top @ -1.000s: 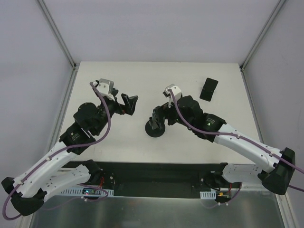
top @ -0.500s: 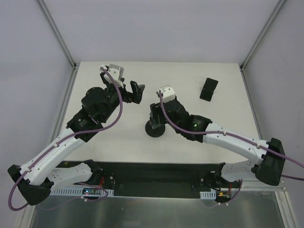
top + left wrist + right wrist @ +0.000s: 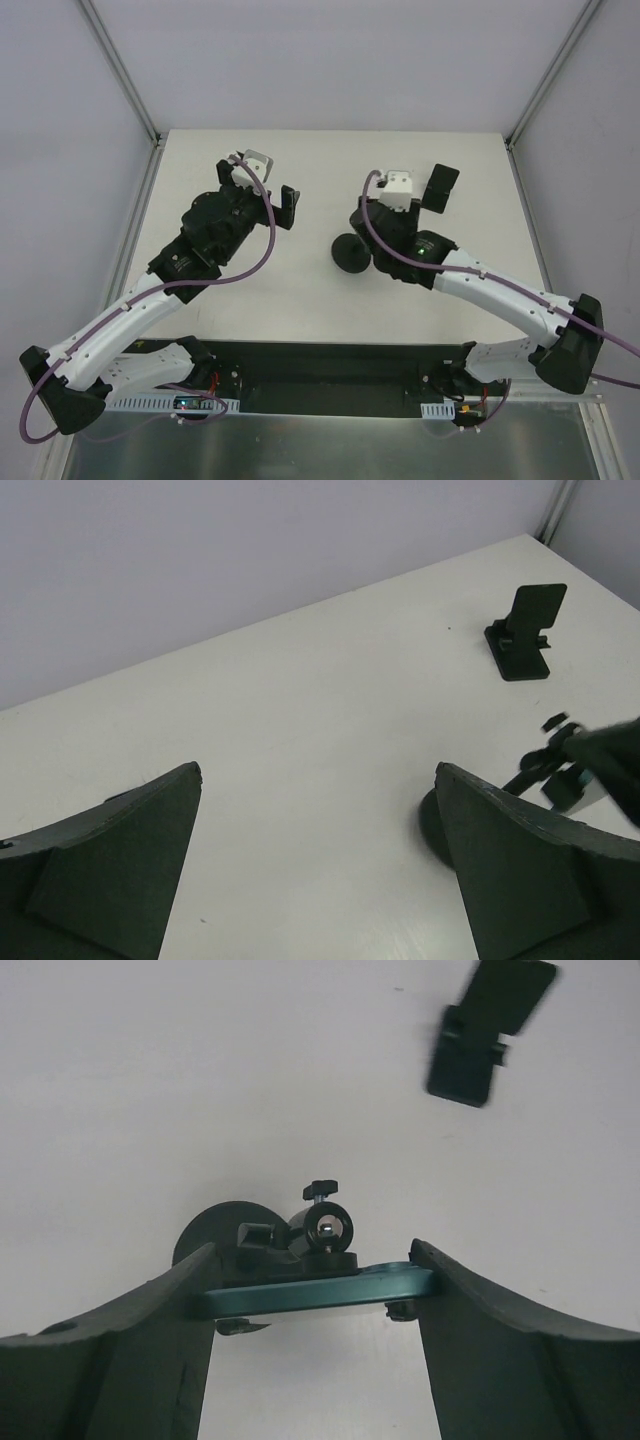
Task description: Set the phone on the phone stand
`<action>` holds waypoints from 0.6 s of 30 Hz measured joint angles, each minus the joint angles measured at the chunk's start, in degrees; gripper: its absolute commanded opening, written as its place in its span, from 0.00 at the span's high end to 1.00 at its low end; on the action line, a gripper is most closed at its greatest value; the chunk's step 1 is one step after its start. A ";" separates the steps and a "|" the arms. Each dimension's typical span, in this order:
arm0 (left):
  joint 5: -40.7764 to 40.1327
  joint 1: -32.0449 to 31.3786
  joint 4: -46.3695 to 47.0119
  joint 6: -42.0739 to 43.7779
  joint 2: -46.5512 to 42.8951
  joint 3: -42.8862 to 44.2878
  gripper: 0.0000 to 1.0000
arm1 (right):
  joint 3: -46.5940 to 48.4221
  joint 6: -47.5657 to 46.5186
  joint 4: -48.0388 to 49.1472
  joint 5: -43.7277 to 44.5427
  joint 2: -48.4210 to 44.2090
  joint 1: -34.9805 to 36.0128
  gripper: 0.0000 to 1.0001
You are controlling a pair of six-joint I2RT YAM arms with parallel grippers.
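- Right hand clamps the phone, seen edge-on, near the middle of the worktop, a round-based mount just behind.
- Phone stand sits well apart, toward the far right corner.
- Left hand is spread wide above the worktop.

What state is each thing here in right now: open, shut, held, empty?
left gripper: open, empty.
right gripper: shut on the phone.
phone stand: unfolded, back plate raised, nothing on it.
phone: held edge-on, not on the phone stand.
round-base mount: right behind the phone; lifted or resting, cannot tell.
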 measured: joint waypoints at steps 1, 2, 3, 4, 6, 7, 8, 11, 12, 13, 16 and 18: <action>-0.09 0.00 0.04 0.37 -0.02 0.00 0.01 | 0.42 2.82 -3.08 1.44 -0.31 -2.05 0.99; -0.24 0.00 0.09 0.70 -0.07 0.00 0.01 | 0.48 5.40 -5.62 2.91 -0.87 -4.68 0.99; -0.35 0.00 0.09 0.92 -0.13 -0.02 0.01 | 0.48 7.50 -8.15 3.96 -1.77 -7.65 0.99; -0.44 0.00 0.11 1.07 -0.20 -0.04 0.01 | 0.44 9.33 -10.51 4.85 -2.86 -10.58 0.99; -0.48 0.00 0.15 1.29 -0.33 -0.09 0.01 | 0.20 11.23 -14.40 6.82 -5.49 -15.69 0.99; -0.46 0.00 0.17 1.29 -0.33 -0.13 0.01 | -0.07 11.67 -15.65 7.69 -6.71 -17.22 0.99; -0.46 0.00 0.24 1.29 -0.33 -0.22 0.01 | -0.37 11.91 -17.29 8.70 -8.35 -18.80 0.99; -0.39 0.00 0.26 1.27 -0.33 -0.48 0.01 | -1.05 11.69 -21.03 10.93 -13.68 -23.39 0.99; -0.37 0.00 0.28 1.25 -0.33 -0.55 0.01 | -1.20 11.17 -21.77 11.21 -15.28 -25.33 0.99; -0.35 0.00 0.26 1.25 -0.33 -0.59 0.01 | -1.31 10.80 -22.16 11.65 -16.59 -26.69 0.99; -0.04 0.00 0.28 1.22 -0.33 -0.61 0.01 | -2.60 9.09 -22.77 13.33 -21.00 -32.48 0.99; 0.20 0.00 0.28 1.18 -0.33 -0.66 0.01 | -4.48 8.31 -22.71 13.20 -24.13 -37.35 0.99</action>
